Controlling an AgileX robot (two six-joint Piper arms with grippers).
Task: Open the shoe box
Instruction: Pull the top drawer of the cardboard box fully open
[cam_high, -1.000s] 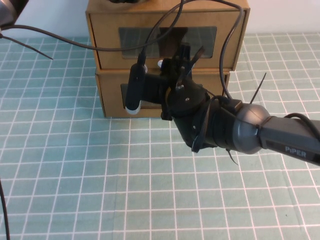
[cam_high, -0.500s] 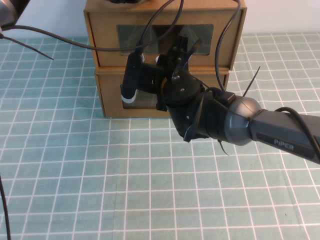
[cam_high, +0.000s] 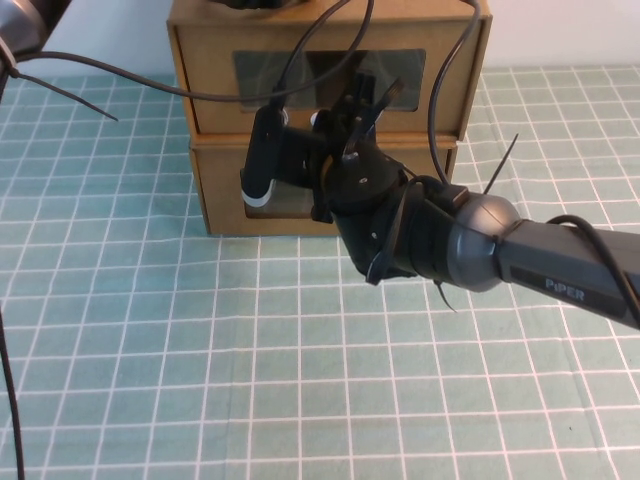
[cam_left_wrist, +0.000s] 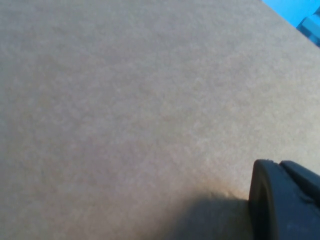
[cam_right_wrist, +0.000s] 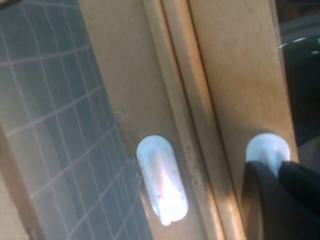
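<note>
Two brown cardboard shoe boxes with front windows are stacked at the back of the table, the upper box (cam_high: 210, 80) on the lower box (cam_high: 220, 190). My right gripper (cam_high: 362, 95) is pressed against the upper box's front. Its dark fingers (cam_right_wrist: 260, 200) are shut on that box's small white handle (cam_right_wrist: 267, 146). The lower box's white handle (cam_right_wrist: 161, 180) is free, just across the seam. Both drawers look pushed in. One dark finger (cam_left_wrist: 282, 200) of my left gripper rests on plain cardboard; its other finger is right beside it.
A green mat with a white grid (cam_high: 200, 350) covers the table in front of the boxes. Black cables (cam_high: 150, 85) loop across the upper box's front. The right arm (cam_high: 520, 260) reaches in from the right edge.
My right gripper has moved up and left to the upper box's front and shut on its white handle. The boxes stay in place.
</note>
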